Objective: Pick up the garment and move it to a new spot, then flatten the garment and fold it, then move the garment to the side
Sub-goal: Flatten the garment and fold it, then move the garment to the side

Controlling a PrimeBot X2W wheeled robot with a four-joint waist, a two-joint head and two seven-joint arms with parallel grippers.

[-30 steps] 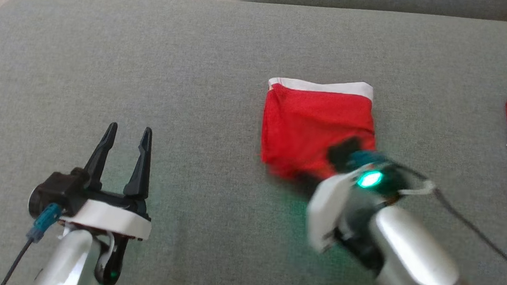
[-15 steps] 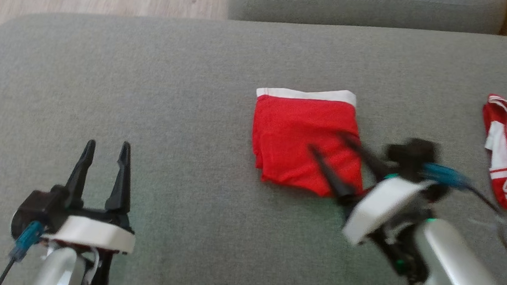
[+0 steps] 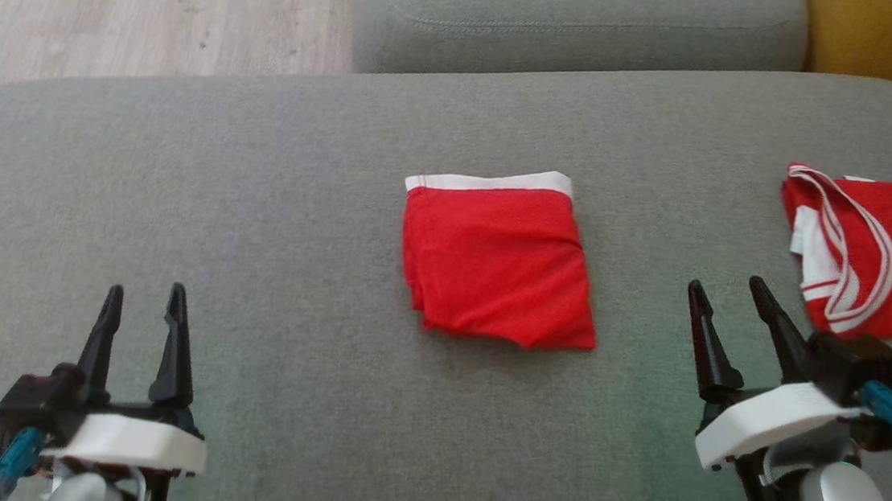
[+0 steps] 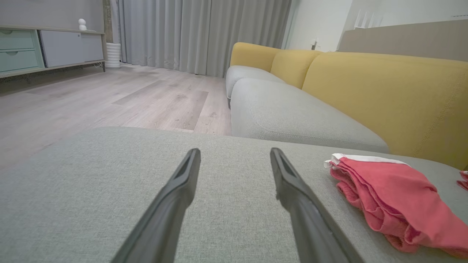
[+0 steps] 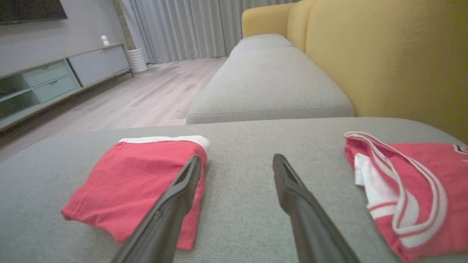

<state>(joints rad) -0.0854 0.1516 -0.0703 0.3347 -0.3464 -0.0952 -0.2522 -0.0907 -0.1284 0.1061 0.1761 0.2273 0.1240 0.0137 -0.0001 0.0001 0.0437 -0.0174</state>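
Folded red fabric garment with a white waistband (image 3: 498,259) lies at the centre of the grey woven sofa cushion (image 3: 256,210), band along its 12 o'clock edge, layers stacked and slightly stepped at the 7 o'clock corner. A second red jersey with white striped trim (image 3: 873,256) lies loose at 3 o'clock from it, well apart.

Left two-finger dark gripper (image 3: 145,290) sits at 8 o'clock from the garment, fingers spread, nothing between them. Right two-finger dark gripper (image 3: 724,284) sits at 4 o'clock, likewise spread and empty, between the two red pieces.

We judge the fold done and the shift to the side still owed. To do it well, we would take the stack at an edge where all the layers meet, close on every layer at once, and drag low across the cushion rather than lift high — a high lift would likely let the fold fall open. We would also steer away from the jersey at 3 o'clock so the two reds do not tangle.

Against a second ago: the right gripper was down on the garment's 5 o'clock corner; it is now off the cloth and pulled back. The garment keeps its fold. The head camera has tipped up — more of the pale wooden floor (image 3: 112,3) shows.
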